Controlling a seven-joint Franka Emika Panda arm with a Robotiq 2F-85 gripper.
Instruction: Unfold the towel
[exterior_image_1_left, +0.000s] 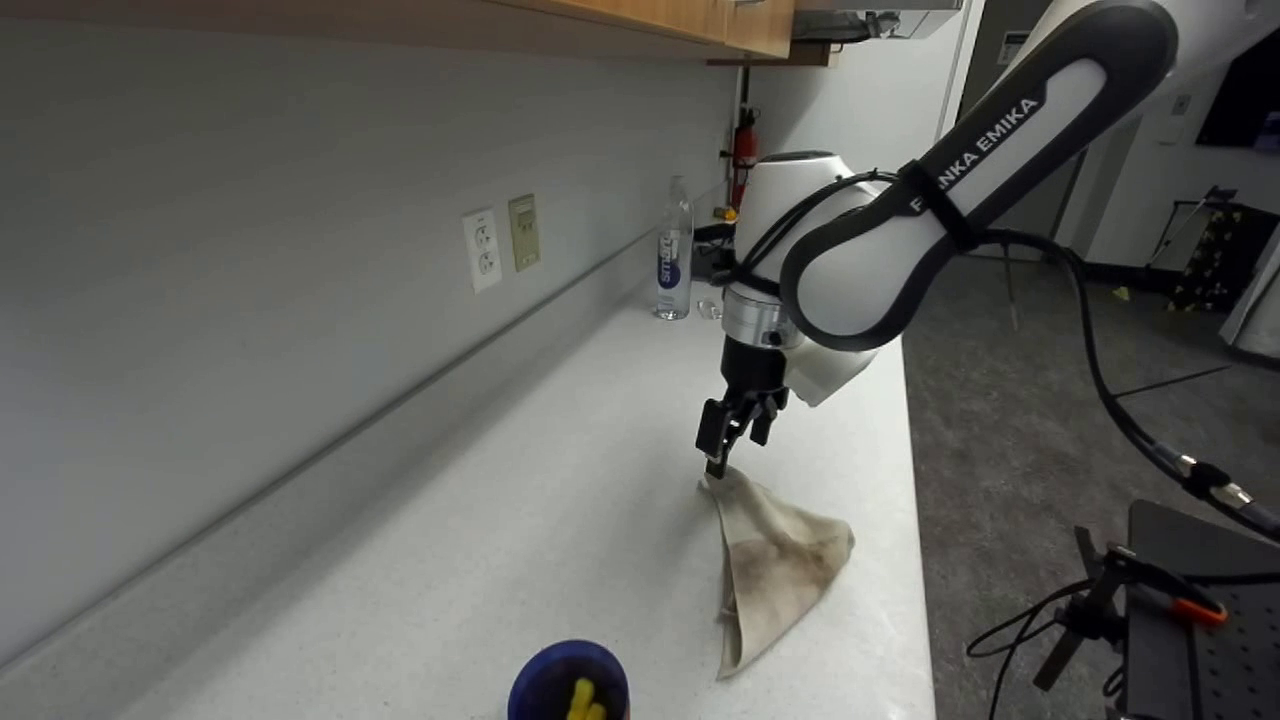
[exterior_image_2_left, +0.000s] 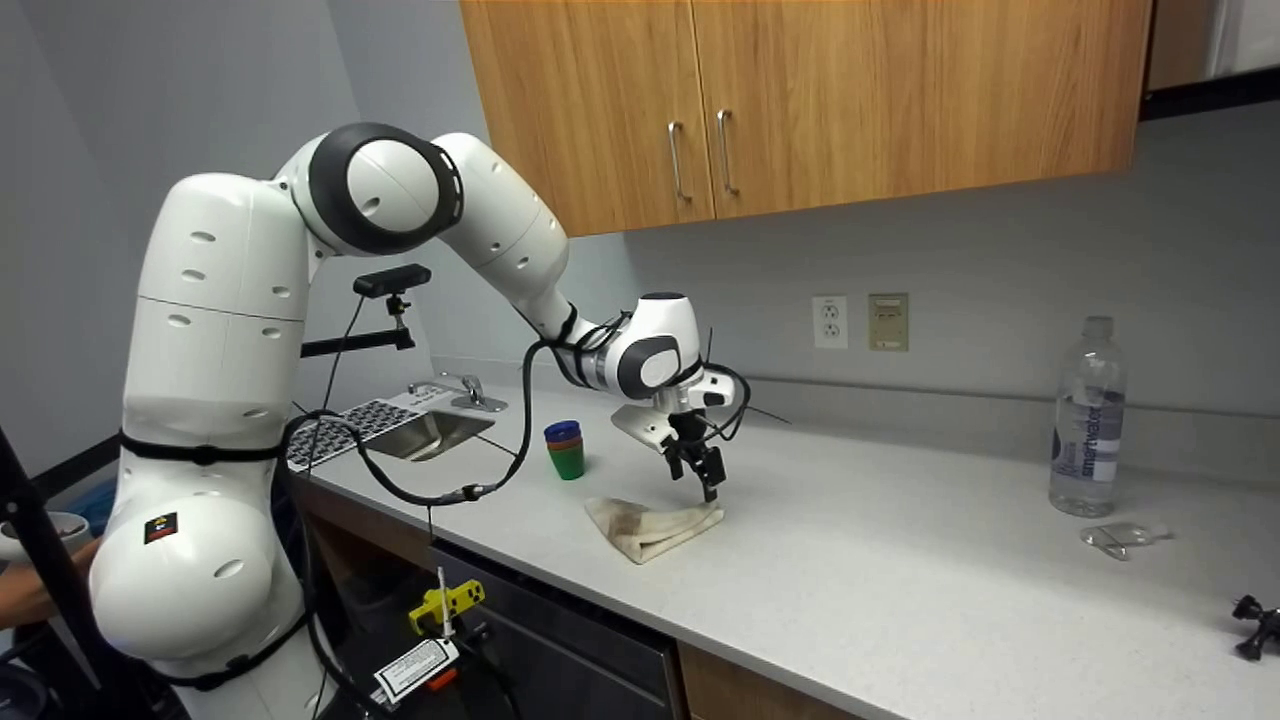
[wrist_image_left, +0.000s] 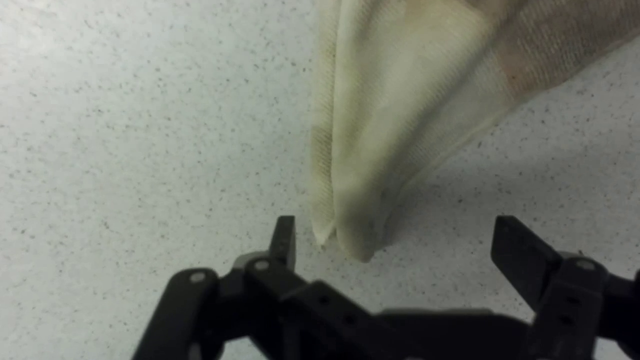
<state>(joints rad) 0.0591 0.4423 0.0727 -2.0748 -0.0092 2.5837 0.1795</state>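
A cream towel with brown stains lies folded in a rough triangle on the white counter. The towel shows in both exterior views (exterior_image_1_left: 785, 570) (exterior_image_2_left: 655, 527) and in the wrist view (wrist_image_left: 385, 100). My gripper (exterior_image_1_left: 738, 455) is pointed down at the towel's narrow corner, also in an exterior view (exterior_image_2_left: 694, 486). In the wrist view the gripper (wrist_image_left: 394, 225) has its fingers wide apart. The folded corner lies between them, nearer the left finger, and neither finger visibly touches it. The corner shows two layered tips side by side.
A stack of coloured cups (exterior_image_2_left: 568, 462) stands near the towel; its blue top cup (exterior_image_1_left: 528, 675) holds something yellow. A water bottle (exterior_image_1_left: 673, 265) stands by the wall, with a small clear plastic item (exterior_image_2_left: 1120, 538) beside it. Wooden cabinets (exterior_image_2_left: 820, 100) hang above. The counter (exterior_image_1_left: 480, 560) ends at a front edge.
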